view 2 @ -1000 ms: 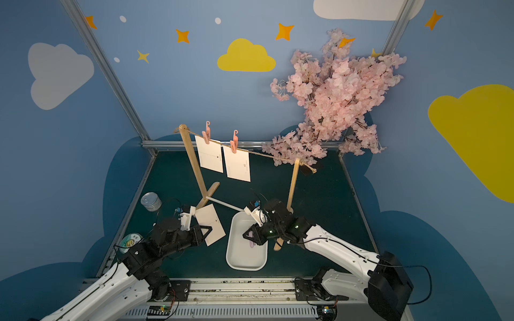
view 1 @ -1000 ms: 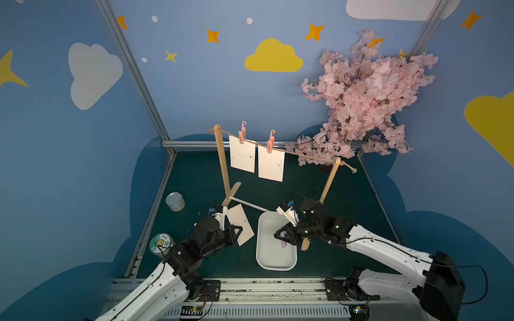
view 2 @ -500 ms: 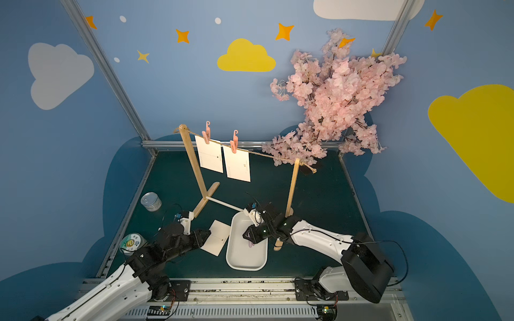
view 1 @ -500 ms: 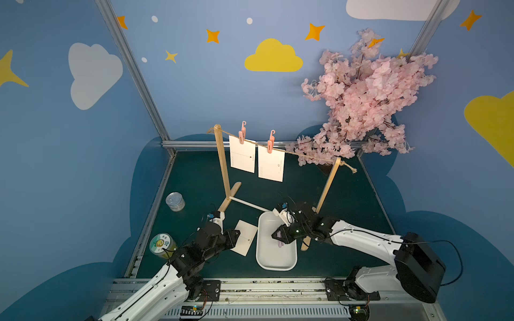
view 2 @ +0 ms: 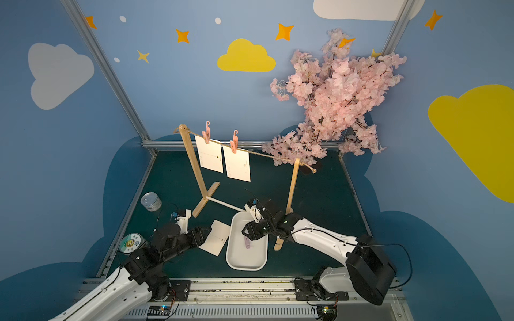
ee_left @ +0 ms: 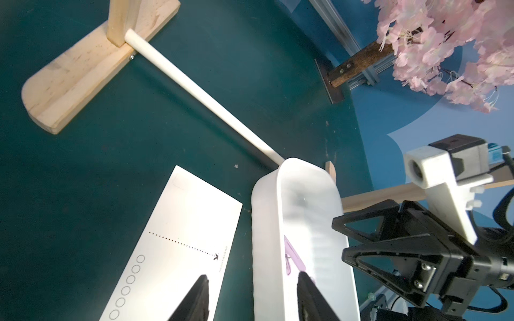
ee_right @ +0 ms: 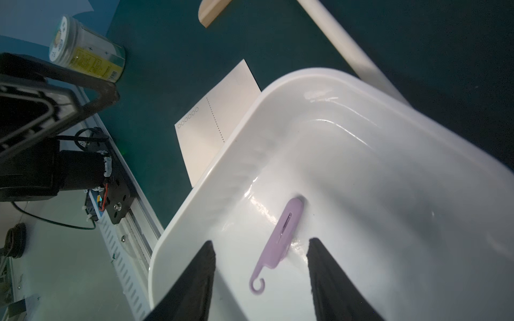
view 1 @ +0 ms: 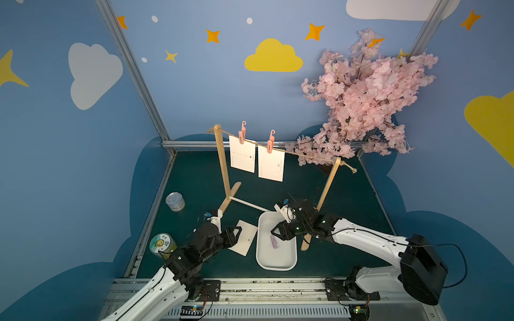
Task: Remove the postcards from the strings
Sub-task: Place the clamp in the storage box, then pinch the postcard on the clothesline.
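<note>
Both top views: high, from near edge, looking down, whole surface [view 1: 194, 178]. Wrist cams close-up, both share tray [ee_left: 264, 236], loose postcard [ee_left: 189, 222].

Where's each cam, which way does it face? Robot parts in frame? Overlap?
Both top views: high over the arm bases, facing down and back at the twine and hung postcards; left arm, right arm, left tool, right tool.
Left wrist: on left arm, facing past its fingertips at the loose postcard and tray; right tool shows.
Right wrist: on right arm, facing into the tray at a purple clip lying between its fingertips.
Shared by wrists: tray, loose postcard, clip.
</note>
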{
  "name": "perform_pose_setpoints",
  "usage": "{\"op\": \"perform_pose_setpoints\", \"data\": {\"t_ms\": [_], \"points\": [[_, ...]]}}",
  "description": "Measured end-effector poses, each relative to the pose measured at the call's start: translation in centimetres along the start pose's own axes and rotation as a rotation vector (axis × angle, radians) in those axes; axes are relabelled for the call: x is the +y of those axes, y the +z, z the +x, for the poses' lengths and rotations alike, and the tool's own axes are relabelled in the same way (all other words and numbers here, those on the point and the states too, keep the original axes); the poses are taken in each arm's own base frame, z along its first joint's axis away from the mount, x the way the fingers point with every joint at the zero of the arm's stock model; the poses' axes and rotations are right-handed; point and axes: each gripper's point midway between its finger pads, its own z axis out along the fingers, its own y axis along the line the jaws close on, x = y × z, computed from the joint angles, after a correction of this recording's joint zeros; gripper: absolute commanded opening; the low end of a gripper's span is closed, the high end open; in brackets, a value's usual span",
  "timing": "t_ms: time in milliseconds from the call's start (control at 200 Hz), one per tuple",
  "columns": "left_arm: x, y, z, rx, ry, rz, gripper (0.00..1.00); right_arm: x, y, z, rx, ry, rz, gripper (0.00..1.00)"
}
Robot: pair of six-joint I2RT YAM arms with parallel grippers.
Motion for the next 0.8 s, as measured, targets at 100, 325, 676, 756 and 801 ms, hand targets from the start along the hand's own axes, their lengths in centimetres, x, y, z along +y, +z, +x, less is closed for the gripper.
{"op": "perform_pose_setpoints", "data": {"t_ms": [100,325,676,756,801], "points": [[-0.9,-0.3,-0.8,-0.020,0.016,0.019,0.56,1.2,-1.9,-1.7,-0.060,-0.041,-0.006,0.64],[-3.5,-0.8,-3.0,-0.056,0.062,0.054,0.64,4.3,-5.8,-5.4,-0.177,-0.150,-0.034,0.77],[-8.4,-1.6,-7.1,-0.135,0.175,0.133,0.65,12.4,-9.9,-8.4,-0.236,-0.318,-0.193,0.77],[-9.4,-2.0,-7.9,-0.154,0.199,0.149,0.66,14.7,-11.7,-10.2,-0.281,-0.347,-0.241,0.77],[-10.2,-2.3,-8.6,-0.168,0.216,0.160,0.66,15.9,-13.0,-11.4,-0.314,-0.364,-0.268,0.78]]}}
